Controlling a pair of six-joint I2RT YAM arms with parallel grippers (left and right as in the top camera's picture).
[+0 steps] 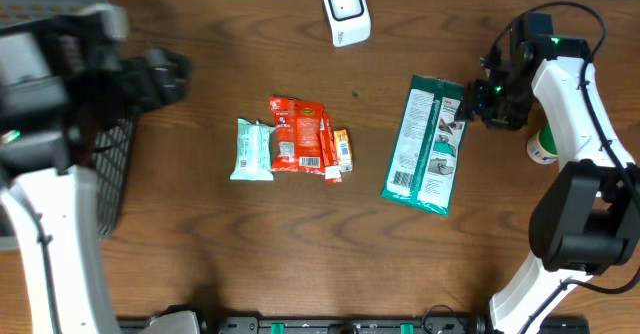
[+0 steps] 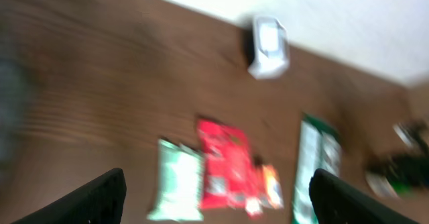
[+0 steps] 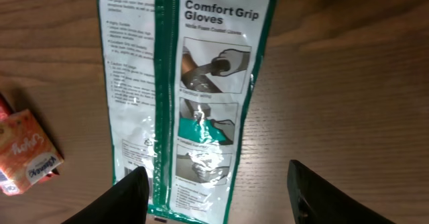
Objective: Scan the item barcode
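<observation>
Right wrist view is showing the glove pack [image 3: 194, 83] lying flat on the table [image 3: 348, 83], printed back upward. Text panels and pictures are facing the camera, though I cannot pick out a barcode for certain. The right gripper [image 3: 218, 177] is hovering over one end of the pack, its fingers [image 3: 137, 190] standing well apart on either side and closing on nothing. From overhead, the pack is sitting right of centre, well apart from the white scanner [image 1: 346, 11] at the far edge of the table. A cluster of snack packets [image 1: 297, 139] is lying to its left. The left gripper [image 1: 165, 74] is hanging far off on the left, fingers wide and empty, beside a dark basket [image 1: 110, 174].

Judging by this, the pick-up step is in hand — nothing is being scanned yet. The next move is calling for the right fingers to come down and pinch the thin, likely slippery pack by its edge, then carry it to the scanner — barcode turned toward the window.
</observation>
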